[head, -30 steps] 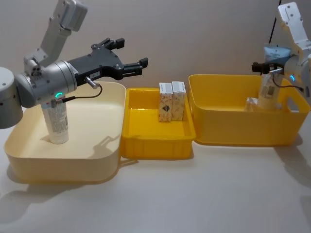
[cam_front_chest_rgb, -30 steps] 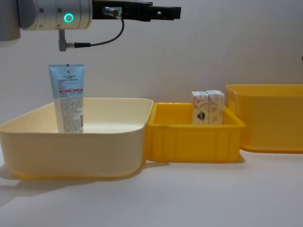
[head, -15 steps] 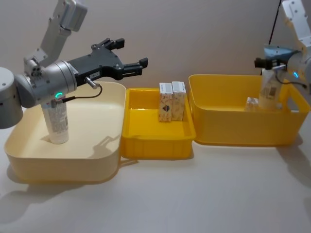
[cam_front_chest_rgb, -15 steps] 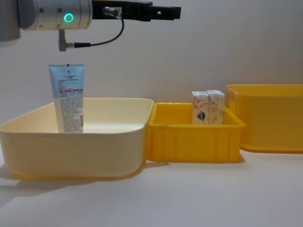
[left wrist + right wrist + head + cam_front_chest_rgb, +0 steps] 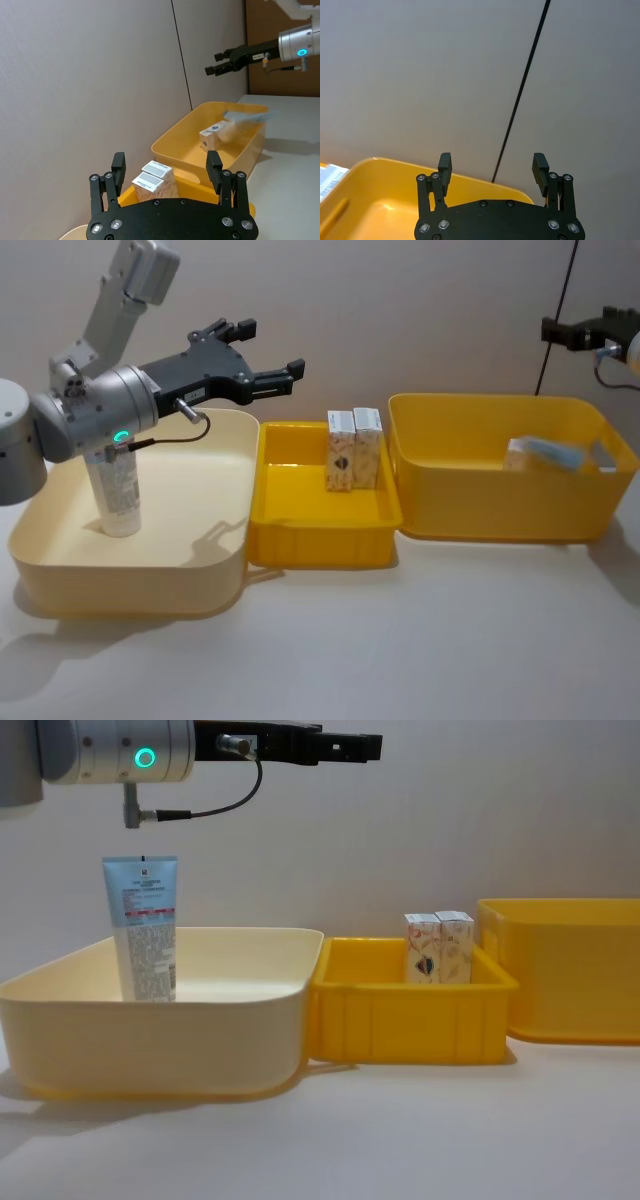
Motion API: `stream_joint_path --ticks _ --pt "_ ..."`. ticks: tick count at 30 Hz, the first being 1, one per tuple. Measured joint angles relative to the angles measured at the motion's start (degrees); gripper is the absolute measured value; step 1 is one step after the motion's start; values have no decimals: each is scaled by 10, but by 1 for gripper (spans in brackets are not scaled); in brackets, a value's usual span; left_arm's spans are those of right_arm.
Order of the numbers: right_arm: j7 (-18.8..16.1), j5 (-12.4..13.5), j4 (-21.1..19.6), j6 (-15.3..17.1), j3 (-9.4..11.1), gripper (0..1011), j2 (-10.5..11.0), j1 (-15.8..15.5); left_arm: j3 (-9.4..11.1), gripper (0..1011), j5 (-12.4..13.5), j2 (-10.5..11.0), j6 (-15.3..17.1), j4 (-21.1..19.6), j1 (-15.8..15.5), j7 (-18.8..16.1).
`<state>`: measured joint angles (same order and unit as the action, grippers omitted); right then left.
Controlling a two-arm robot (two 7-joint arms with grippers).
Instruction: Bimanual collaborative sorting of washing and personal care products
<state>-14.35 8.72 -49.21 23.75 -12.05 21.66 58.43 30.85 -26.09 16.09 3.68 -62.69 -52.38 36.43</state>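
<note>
A light blue and white tube stands upright in the cream bin, also seen from the chest. My left gripper hangs open and empty above that bin's far right corner. Two cream cartons stand side by side in the small yellow bin. Another tube is toppling over in the large yellow bin, beside a carton. High above that bin's right end, my right gripper is open with nothing in it.
The three bins stand in a row, touching or nearly so, with bare table in front of them. A grey wall rises close behind. A thin black cable runs down the wall near the right gripper.
My right gripper rose up and to the right. The tube in the large yellow bin is now falling over. The left arm has not moved.
</note>
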Motion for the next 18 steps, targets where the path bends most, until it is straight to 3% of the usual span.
stream_joint_path --ticks 7,18 --pt "-44 43 -94 10 37 1001 26 -48 0 1002 0 0 0 0 0 0" --pt "-80 81 -169 19 68 1001 47 -86 0 1002 0 0 0 0 0 0"
